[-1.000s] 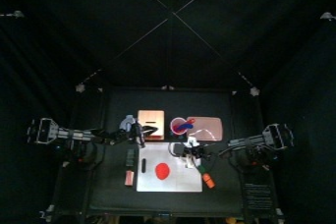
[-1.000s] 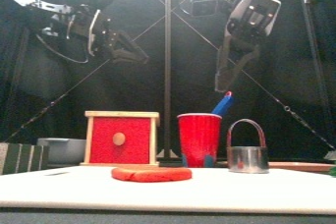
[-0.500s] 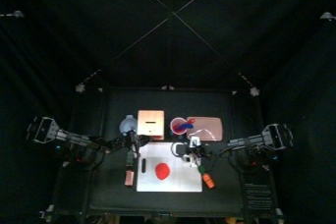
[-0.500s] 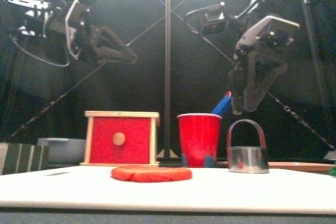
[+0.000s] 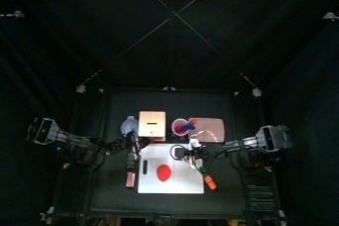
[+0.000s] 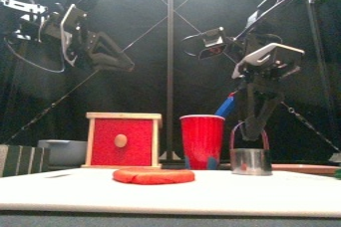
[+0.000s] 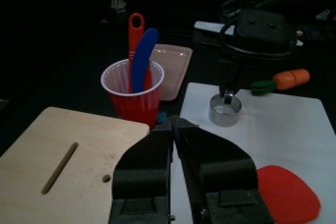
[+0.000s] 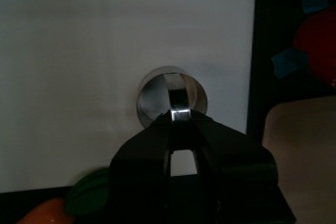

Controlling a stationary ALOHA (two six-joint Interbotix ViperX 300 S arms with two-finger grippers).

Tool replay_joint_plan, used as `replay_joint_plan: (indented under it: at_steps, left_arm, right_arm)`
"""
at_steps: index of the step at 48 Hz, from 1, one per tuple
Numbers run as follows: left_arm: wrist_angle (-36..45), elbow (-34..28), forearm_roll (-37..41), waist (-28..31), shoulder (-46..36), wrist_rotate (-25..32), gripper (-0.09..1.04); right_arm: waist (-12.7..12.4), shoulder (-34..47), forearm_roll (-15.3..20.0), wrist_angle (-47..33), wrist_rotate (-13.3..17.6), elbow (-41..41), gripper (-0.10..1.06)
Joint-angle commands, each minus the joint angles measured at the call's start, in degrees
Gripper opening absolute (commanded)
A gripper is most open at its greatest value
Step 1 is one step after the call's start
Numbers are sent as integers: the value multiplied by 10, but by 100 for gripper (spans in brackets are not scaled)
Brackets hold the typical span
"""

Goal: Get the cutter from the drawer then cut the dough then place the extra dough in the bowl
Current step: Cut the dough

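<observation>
**Right gripper (image 8: 180, 120) clamps the cutter (image 6: 249, 160)**

The left gripper (image 7: 175, 132) hangs high at the left, jaws pressed together on nothing. Below it stands the wooden box (image 6: 123, 139). Next comes the dough (image 6: 154, 175), flat on the white board (image 7: 282, 130), then the red cup (image 6: 202, 141). Rightmost, the cutter stands upright on the board, ring down, its wire handle pinched from above.

lowers right gripper (image 6: 249, 133) from high above down onto cutter (image 6: 249, 162) handle; draws left gripper (image 5: 133, 145) back slightly, staying high.
</observation>
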Motion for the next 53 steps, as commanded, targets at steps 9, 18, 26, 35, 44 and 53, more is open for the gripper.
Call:
replay_joint_plan:
  at_steps: [9,18,26,35,44,53]
  left_arm:
    - [-4,18,0,4,-20,2,47]
    - [-4,43,1,8,-54,3,47]
    - [-4,55,2,8,-59,3,47]
    - [-4,62,2,7,-59,3,47]
    - [-4,69,1,4,-59,2,47]
    - [-4,71,1,4,-59,1,47]
  right_arm:
    - [33,24,10,18,11,-120,51]
    - [56,96,22,53,11,-208,51]
    - [70,150,31,83,15,-277,51]
    - [73,185,30,94,15,-317,51]
    - [70,197,25,104,15,-323,51]
    - [69,200,20,102,15,-323,51]
